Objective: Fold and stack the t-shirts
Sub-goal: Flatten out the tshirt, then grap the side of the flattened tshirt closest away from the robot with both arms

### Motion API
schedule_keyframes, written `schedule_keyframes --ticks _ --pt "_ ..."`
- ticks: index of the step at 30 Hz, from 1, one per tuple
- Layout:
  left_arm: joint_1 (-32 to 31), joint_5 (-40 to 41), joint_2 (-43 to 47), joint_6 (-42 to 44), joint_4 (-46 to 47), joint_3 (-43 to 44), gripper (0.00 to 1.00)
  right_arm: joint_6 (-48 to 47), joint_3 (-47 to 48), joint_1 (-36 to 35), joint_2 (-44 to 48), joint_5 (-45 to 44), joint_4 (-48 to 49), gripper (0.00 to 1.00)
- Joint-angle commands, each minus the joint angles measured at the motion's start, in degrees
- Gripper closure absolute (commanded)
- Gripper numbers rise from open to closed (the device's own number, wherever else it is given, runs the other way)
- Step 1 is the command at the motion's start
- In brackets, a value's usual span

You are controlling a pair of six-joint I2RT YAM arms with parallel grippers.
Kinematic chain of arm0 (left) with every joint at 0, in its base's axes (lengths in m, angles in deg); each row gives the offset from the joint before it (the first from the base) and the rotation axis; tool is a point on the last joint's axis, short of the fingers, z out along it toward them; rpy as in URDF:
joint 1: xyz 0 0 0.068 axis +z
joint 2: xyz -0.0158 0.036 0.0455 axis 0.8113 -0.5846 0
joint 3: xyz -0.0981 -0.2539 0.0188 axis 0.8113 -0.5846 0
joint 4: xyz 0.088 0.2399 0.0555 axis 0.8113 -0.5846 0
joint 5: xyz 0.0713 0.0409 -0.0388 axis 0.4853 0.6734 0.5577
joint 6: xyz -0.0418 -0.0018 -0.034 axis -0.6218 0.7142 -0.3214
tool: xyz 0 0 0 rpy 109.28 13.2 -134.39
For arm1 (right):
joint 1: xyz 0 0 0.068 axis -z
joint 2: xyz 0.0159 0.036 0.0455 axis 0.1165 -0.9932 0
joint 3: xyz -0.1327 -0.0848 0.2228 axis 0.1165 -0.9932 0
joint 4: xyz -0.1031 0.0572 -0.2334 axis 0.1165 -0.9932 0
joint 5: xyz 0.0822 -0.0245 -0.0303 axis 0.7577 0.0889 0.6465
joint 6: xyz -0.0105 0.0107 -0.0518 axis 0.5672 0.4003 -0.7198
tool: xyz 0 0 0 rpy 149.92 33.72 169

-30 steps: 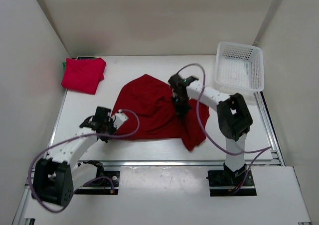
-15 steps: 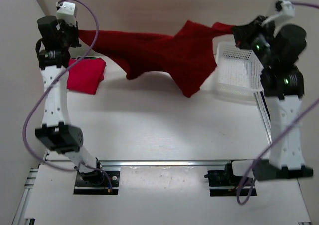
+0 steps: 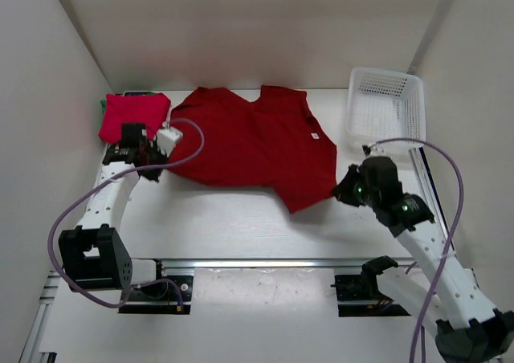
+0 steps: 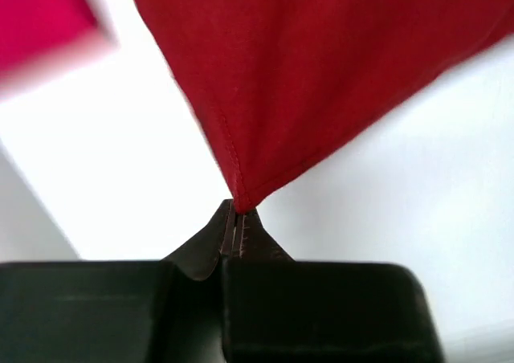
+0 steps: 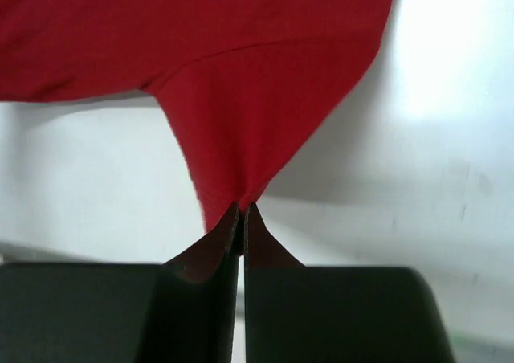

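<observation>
I am looking at the dark red t-shirt (image 3: pixel 253 142), which is held up by its near side over the middle of the tabletop (image 3: pixel 233 218) with its neck toward the right. My left pincer (image 4: pixel 234 220) is pressed together on the shirt's near-left corner. My right pincer (image 5: pixel 242 216) is pinching the near-right corner, and the cloth is hanging from each grip. A folded red t-shirt (image 3: pixel 134 119) is sitting at the far left corner, just beside the dark red one. A sliver of green t-shirt (image 3: pixel 104 104) is showing under it. The white mesh basket (image 3: pixel 387 106) is standing at the far right.

I am worrying about three things. Each grip is holding only the very tip of a corner, so a quick pull could let the cloth slip free. The near edge is hanging in the air, so folding from here could come out skewed. My left arm is also working close to the folded pile and could nudge it.

A small white tag (image 3: pixel 314 136) is showing on the shirt, too small for me to read.
</observation>
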Motion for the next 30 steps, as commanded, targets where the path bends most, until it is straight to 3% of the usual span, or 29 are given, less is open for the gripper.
schedule_keyframes --ticks 1,6,9,15,18,25,30 --pt "1.0 3.6 3.0 7.8 -10.0 -6.0 1.00 10.6 -2.8 -5.0 8.6 -5.1 -6.5 1.00" --pt "0.3 6.8 4.2 9.0 -15.6 -13.2 1.00 19.9 -12.9 -6.5 14.4 -1.8 -10.5 1.00" --pt "0.7 8.9 4.4 8.5 -15.2 -15.5 1.00 19.8 -15.7 -4.5 15.4 3.5 -9.1 1.00" --pt "2.2 9.4 4.4 9.2 -15.3 -16.1 1.00 12.1 -15.4 4.7 13.6 11.3 -8.9 1.00" --pt "2.3 11.2 4.0 7.2 -13.7 -15.0 1.00 9.0 -14.6 8.8 11.8 14.9 -4.3 1.00" --pt "1.4 12.6 1.8 0.2 -5.0 -11.8 1.00 1.1 -5.6 10.5 -7.6 19.5 9.2 1.00" --pt "2.6 11.6 -3.0 -4.6 -1.6 -8.9 1.00 -4.2 3.7 13.8 -20.9 20.5 12.7 1.00"
